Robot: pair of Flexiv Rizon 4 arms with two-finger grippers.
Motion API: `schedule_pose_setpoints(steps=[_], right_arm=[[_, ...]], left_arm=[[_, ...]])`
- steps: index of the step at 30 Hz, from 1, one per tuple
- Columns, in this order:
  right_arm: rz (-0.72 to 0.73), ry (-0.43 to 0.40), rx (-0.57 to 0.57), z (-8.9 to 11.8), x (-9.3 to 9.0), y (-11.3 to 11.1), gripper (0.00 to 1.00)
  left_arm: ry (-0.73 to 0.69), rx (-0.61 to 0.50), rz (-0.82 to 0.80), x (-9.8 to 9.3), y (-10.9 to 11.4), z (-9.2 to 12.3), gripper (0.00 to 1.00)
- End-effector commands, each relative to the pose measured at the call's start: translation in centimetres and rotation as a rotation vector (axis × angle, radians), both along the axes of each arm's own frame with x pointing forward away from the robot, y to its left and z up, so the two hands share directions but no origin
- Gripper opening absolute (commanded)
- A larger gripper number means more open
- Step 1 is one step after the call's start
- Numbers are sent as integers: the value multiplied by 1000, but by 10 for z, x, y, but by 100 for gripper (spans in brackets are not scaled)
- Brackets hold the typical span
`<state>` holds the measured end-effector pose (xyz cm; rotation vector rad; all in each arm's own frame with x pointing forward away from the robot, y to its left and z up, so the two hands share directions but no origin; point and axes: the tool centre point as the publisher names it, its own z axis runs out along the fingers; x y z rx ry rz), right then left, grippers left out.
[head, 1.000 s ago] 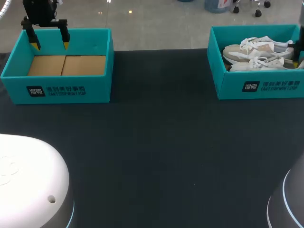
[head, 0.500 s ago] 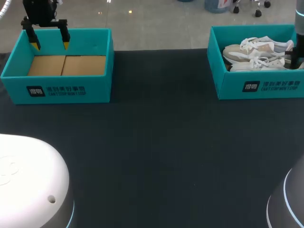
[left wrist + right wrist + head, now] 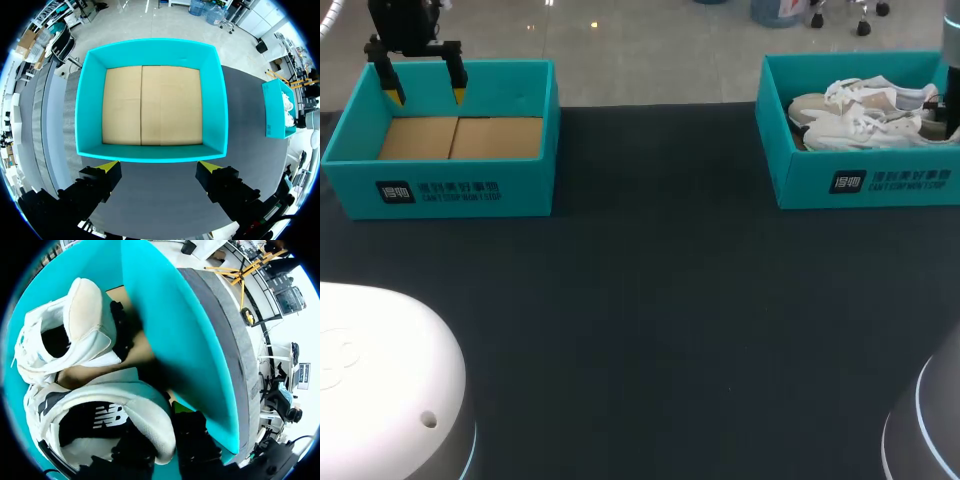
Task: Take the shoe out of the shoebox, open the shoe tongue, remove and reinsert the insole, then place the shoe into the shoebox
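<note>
Since a second ago the nearer shoe [image 3: 868, 126] has risen at its heel and leans onto the other shoe [image 3: 850, 98] inside the right shoebox [image 3: 860, 182], upper right of the frame. Its long axis runs left to right, heel toward my right gripper [image 3: 160, 432], which pinches the heel wall, one finger inside, one outside. My left gripper [image 3: 420, 85] hangs wide over the empty box [image 3: 440, 190], upper left, well apart, so the lift falls to my right arm
</note>
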<state>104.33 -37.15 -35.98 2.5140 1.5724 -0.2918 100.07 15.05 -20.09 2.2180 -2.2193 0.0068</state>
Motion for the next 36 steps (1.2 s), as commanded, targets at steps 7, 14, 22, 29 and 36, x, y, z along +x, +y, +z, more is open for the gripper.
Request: schedule_pose_setpoints(steps=[7,14,22,29,36], right_arm=[[1,16,-4,81,-11,7,0],[10,1,10,130,-17,18,0],[43,-37,-13,176,-25,33,0],[88,-47,-23,205,-30,46,0],[156,-43,15,214,-27,59,0]], left_arm=[[0,3,0,0,0,0,100],[0,3,0,0,0,0,100],[0,3,0,0,0,0,100],[0,3,0,0,0,0,100],[0,3,0,0,0,0,100]])
